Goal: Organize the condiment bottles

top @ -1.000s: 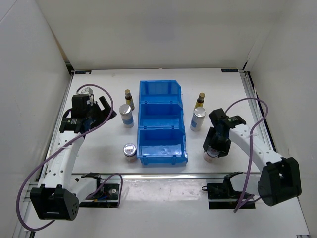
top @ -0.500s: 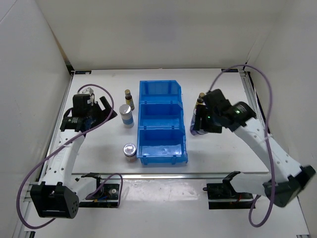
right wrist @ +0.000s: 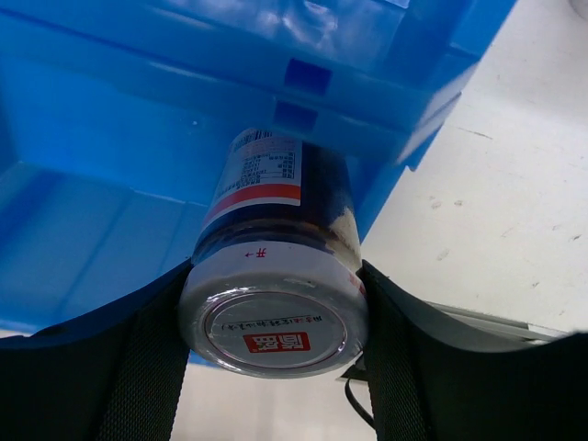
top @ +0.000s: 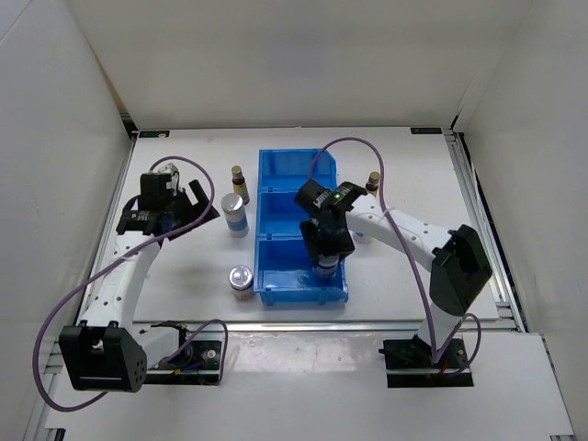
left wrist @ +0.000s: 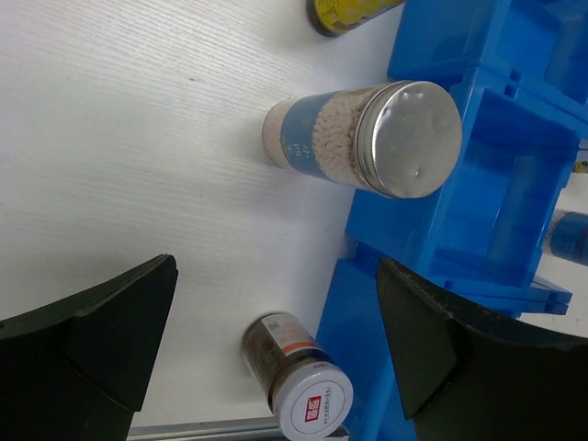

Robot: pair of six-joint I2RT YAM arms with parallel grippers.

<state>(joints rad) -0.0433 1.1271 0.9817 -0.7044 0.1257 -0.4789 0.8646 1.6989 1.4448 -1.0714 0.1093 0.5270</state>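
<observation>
My right gripper [top: 326, 257] is shut on a squat silver-lidded jar [right wrist: 276, 276], held over the near compartment of the blue bin [top: 303, 294]. The lid sits between the pads [right wrist: 138, 358]. My left gripper [top: 195, 207] is open and empty, left of the bin. On the table left of the bin stand a brown gold-capped bottle [top: 238, 177], a white-blue cylinder [top: 235, 214] and a second squat jar [top: 241, 278]. The left wrist view shows the cylinder [left wrist: 358, 138] and that jar [left wrist: 289, 372]. Another brown bottle [top: 373, 181] stands right of the bin. The second cylinder is hidden behind my right arm.
The bin has three compartments in a row, far to near; the middle and far ones look empty. White walls enclose the table on three sides. A metal rail runs along the near edge [top: 303, 323]. Purple cables loop over both arms.
My right arm has carried the squat jar from the table right of the bin up and leftward, over the bin's near compartment. My left arm has hardly moved.
</observation>
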